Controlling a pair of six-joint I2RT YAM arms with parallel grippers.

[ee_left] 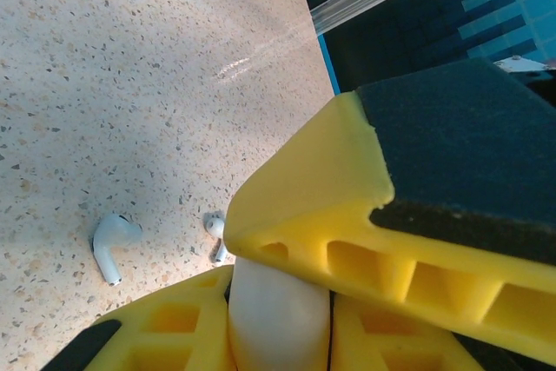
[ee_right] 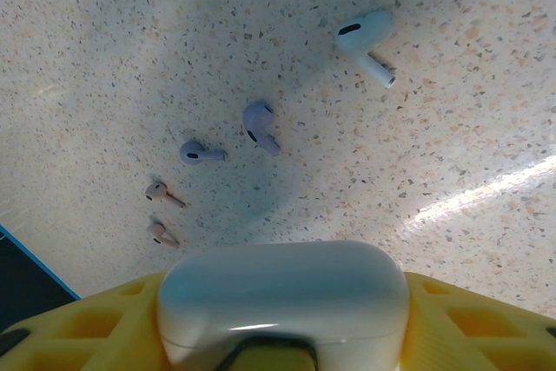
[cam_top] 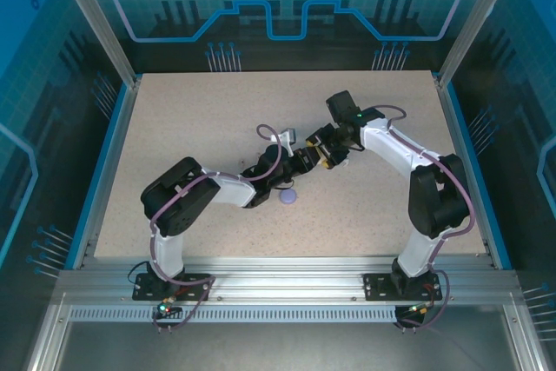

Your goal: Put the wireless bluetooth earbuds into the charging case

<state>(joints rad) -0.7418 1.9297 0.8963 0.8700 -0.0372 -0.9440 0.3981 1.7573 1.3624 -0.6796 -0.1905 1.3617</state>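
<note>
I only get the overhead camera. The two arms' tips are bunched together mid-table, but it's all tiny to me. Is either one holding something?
Observer: Yes, the right gripper is clamped on a white case.
Operator: And the left one?
Observer: The left gripper is shut on a white piece; what it is, I can't tell.
Operator: Any earbuds loose?
Observer: At least five lie on the table: two pink earbuds, two purple earbuds, one white earbud.

The earbuds (ee_right: 261, 123) and white case (ee_right: 282, 288) look smooth, glossy plastic; the table (ee_right: 130, 41) matt speckled stone (faint sheen).
</note>
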